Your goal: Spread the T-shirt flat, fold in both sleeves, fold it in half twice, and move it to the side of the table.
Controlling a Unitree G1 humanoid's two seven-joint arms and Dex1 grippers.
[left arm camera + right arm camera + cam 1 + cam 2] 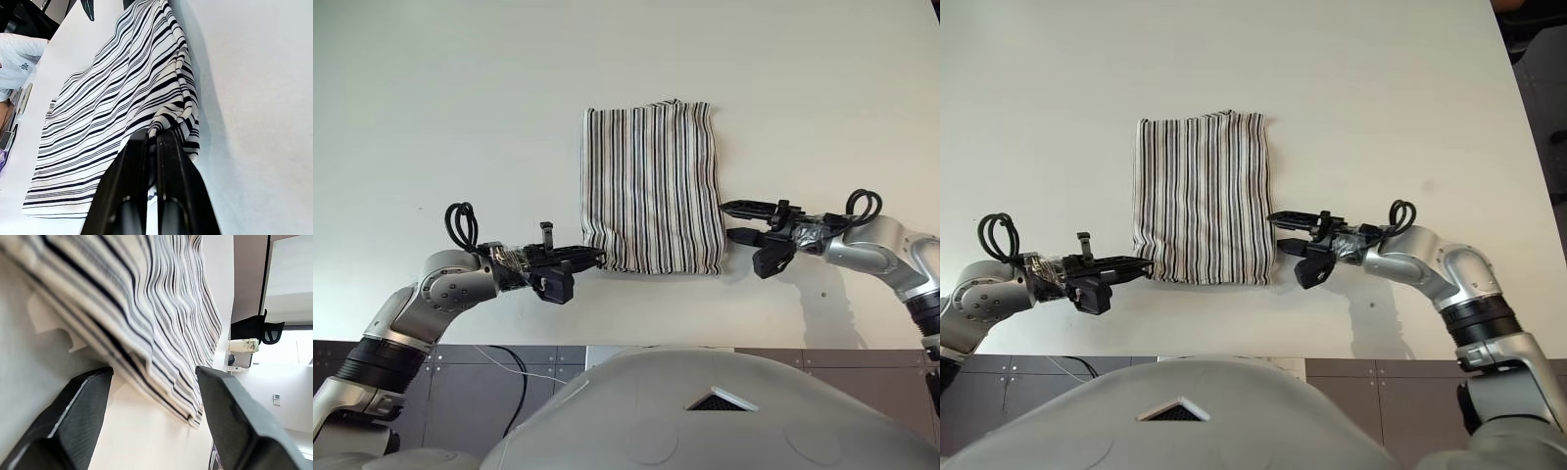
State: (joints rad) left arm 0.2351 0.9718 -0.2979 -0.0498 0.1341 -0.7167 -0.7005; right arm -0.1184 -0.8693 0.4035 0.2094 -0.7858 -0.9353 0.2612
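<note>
While the T-shirt (pixel 651 186) lies on the white bench (pixel 460 98), it is folded into a tall striped rectangle with no sleeves showing. Its far edge is slightly wavy and its near edge is straight. It sits around the middle of the bench, a little toward the robot's right.

Left claw (pixel 599 256): at the near-left corner of the T-shirt, low over the bench. Seen from the left wrist, the claw (pixel 154 139) has its fingers narrow, almost together, with a bunched fold of striped cloth at their tips. The cloth seems pinched between them, though the fold hides the exact contact. The corner is lifted a little off the bench there, and the remaining cloth runs away flat.

Right claw (pixel 727 221): at the right edge of the T-shirt, near its near-right corner. Fingers wide apart, one toward the far side and one toward the near side, tips just at the cloth edge. From the right wrist, the claw (pixel 154 369) holds nothing, and the striped edge crosses the gap between its two dark fingers. Whether a tip touches the cloth cannot be told.

The two claws are well apart, with the near edge of the T-shirt between them.
</note>
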